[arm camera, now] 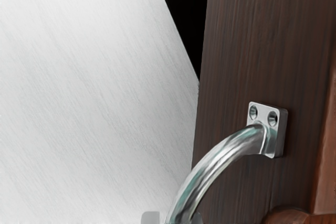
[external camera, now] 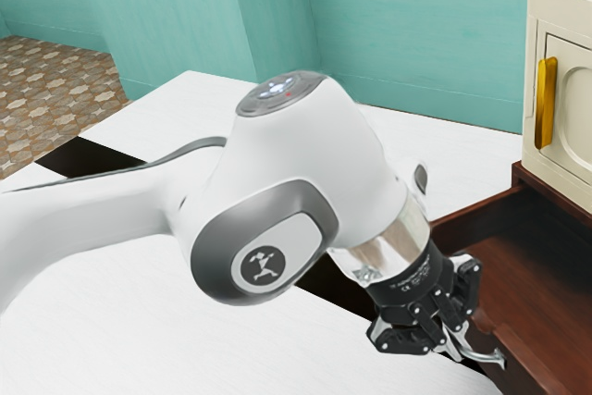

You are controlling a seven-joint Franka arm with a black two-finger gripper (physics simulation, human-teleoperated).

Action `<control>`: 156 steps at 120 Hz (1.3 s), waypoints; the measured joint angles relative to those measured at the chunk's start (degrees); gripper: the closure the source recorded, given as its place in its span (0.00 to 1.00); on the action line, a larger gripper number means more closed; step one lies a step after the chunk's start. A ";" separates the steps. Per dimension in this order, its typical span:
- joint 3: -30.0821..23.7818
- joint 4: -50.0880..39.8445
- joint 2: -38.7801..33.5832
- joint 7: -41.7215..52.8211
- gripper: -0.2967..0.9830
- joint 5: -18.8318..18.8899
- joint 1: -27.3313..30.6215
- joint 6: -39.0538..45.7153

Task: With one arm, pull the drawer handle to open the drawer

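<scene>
End effector [external camera: 454, 345] closed around the curved handle [external camera: 481, 356] at four o'clock in the exterior view, the arm [external camera: 342, 154] should draw the part-open drawer [arm camera: 262, 35] slowly toward eight o'clock, square to its front, grip snug against slipping or twisting.

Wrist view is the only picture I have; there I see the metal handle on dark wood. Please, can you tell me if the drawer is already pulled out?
Observer: Yes, the drawer stands open, and the exterior view looks into its inside.
Operator: Thank you. And what is standing above the drawer?
Observer: A cream cabinet with a yellow handle on its door.
Operator: From which side is the arm reaching to the metal handle?
Observer: The arm reaches to the metal handle from the exterior view's left.
</scene>
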 joint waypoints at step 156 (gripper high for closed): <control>0.81 2.03 -7.03 -0.19 0.34 -0.18 -0.76 -3.02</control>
